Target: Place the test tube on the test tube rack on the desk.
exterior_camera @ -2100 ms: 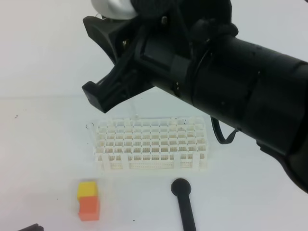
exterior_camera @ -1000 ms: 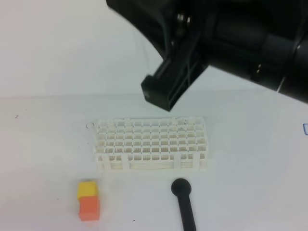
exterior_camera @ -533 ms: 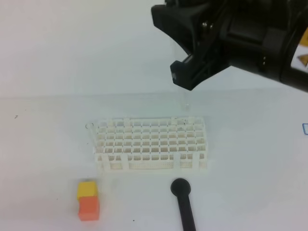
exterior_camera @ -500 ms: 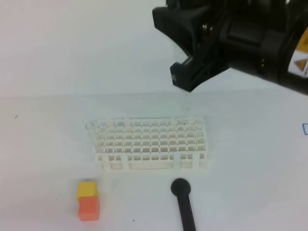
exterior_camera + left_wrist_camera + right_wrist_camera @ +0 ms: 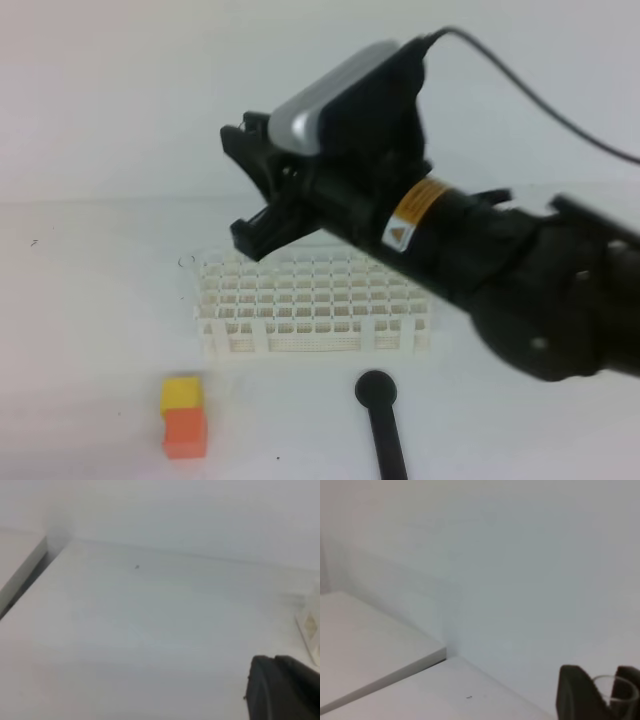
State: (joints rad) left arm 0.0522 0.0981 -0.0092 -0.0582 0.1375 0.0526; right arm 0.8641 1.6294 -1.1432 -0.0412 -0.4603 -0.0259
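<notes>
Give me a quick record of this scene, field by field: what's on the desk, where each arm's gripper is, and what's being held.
surface: white desk
rack: white test tube rack, standing on the desk, a clear tube already in its left end
right gripper: above the rack's back left part, jaws closed on a clear test tube
left gripper: shut, low over the bare desk, holding nothing
other items: yellow-and-orange block in front of the rack's left end; black handle in front of the rack's right half
</notes>
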